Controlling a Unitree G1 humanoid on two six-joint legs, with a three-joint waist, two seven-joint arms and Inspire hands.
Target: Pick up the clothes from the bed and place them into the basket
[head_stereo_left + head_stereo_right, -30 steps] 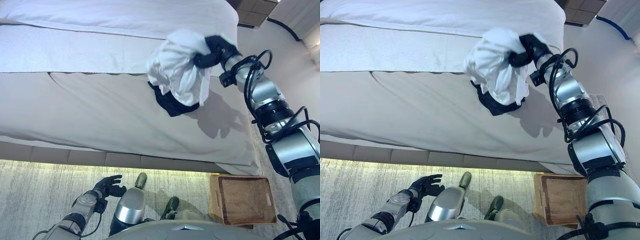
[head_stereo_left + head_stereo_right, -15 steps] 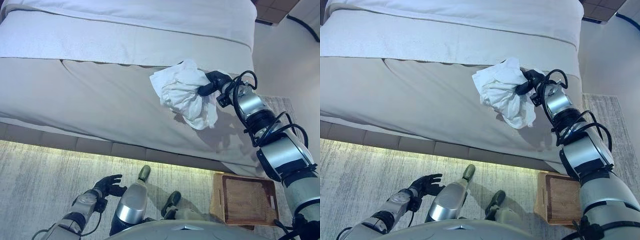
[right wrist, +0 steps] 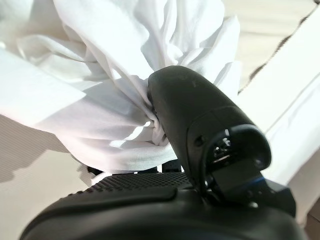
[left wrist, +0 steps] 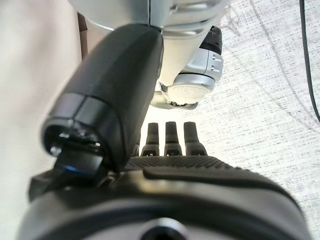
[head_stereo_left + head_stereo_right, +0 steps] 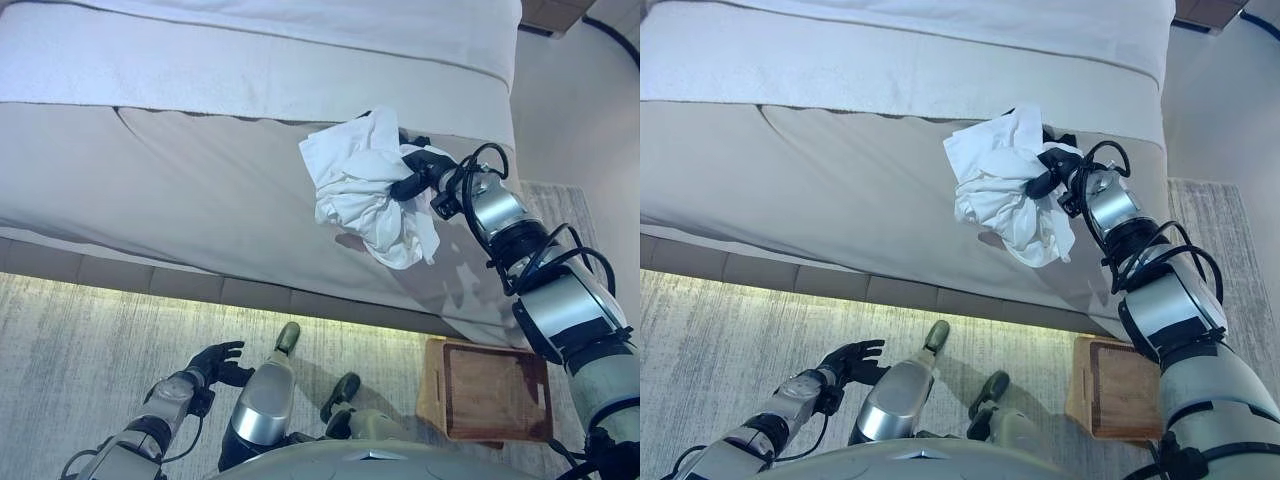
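The bed point(image 5: 200, 190) fills the upper part of the head views, covered in pale beige bedding with a lighter white band across its far side. Below its near edge runs the grey carpeted floor point(image 5: 80, 350), lit in a bright strip right along the bed base.

Down on that floor, just off the bed's near right corner, sits the brown wicker basket point(image 5: 497, 392). Nothing shows inside it; only its woven bottom is visible.

Now the clothes point(image 5: 365, 190): a crumpled white bundle, held up over the bed's right side near the near edge, folds hanging loose and casting a shadow on the bedding underneath. The basket lies well apart from it, lower and to the right.

The right hand point(image 5: 418, 172) is clamped on that bundle, thumb and fingers curled tight into the white cloth, as the right wrist view shows with fabric bunched round the thumb.

The left hand point(image 5: 212, 362) hangs low over the floor at the lower left, fingers relaxed and spread, holding nothing.
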